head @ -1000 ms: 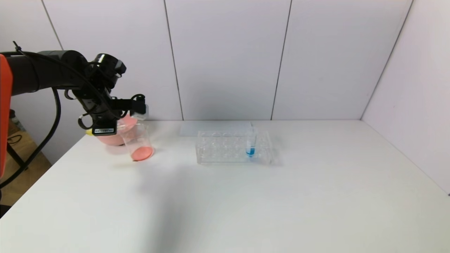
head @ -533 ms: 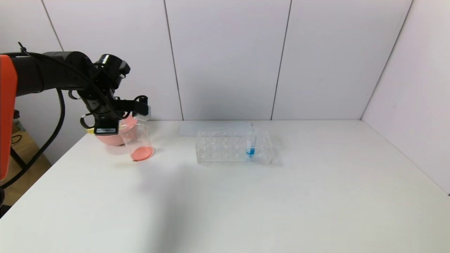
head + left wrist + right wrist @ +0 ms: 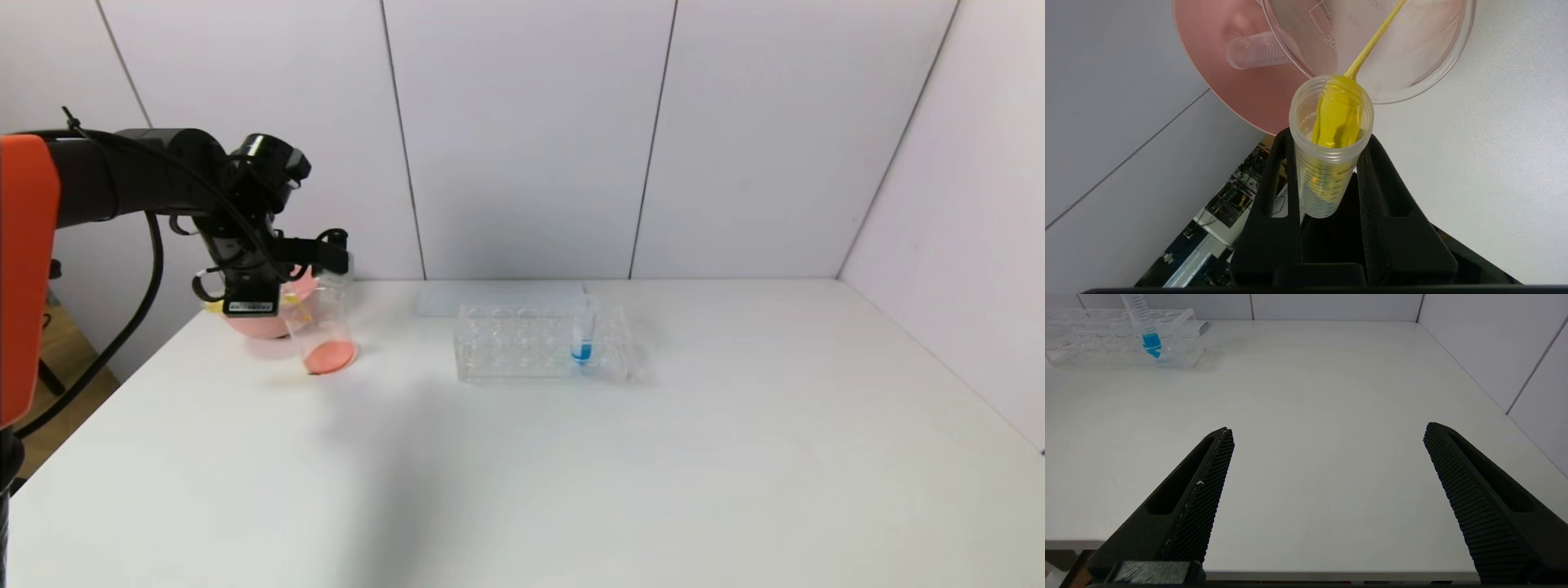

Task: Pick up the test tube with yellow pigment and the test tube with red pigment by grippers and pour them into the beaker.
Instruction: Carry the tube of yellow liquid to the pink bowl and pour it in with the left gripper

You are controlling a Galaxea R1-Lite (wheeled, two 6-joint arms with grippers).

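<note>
In the head view, the black left gripper [image 3: 306, 282] is at the far left of the frame, a bit above the middle. It hangs over the clear glass beaker with a pouring lip [image 3: 321, 331]. The beaker stands on the white table [image 3: 571, 457] and has a layer of pink-orange liquid at its bottom. Right behind the beaker sits a round pink bowl [image 3: 253, 322].

In the left wrist view, the left gripper [image 3: 1331, 141] is pinching the small clear test tube with yellow pigment [image 3: 1331, 139] between its two black fingers [image 3: 1274, 196]. The tube is in the middle of the frame, tipped so its open mouth points at the beaker [image 3: 1437, 65] at the top. A thin yellow stream runs from the mouth of the tube into the beaker. The pink bowl [image 3: 1216, 65] is at the upper left of this frame, and a clear empty tube [image 3: 1253, 51] lies inside it on its side. I cannot tell if this is the tube that had red pigment.

In the head view, a clear plastic tube rack with many holes [image 3: 539, 343] stands near the middle of the frame, well apart from the beaker. A tube with blue liquid [image 3: 581, 331] stands upright in it, toward the right end.

In the right wrist view, the right gripper [image 3: 1329, 435] is spread wide over the near edge of the table [image 3: 1331, 375], with nothing between its fingers. The rack [image 3: 1098, 339] and the blue tube [image 3: 1147, 330] show at the upper left of that frame.
</note>
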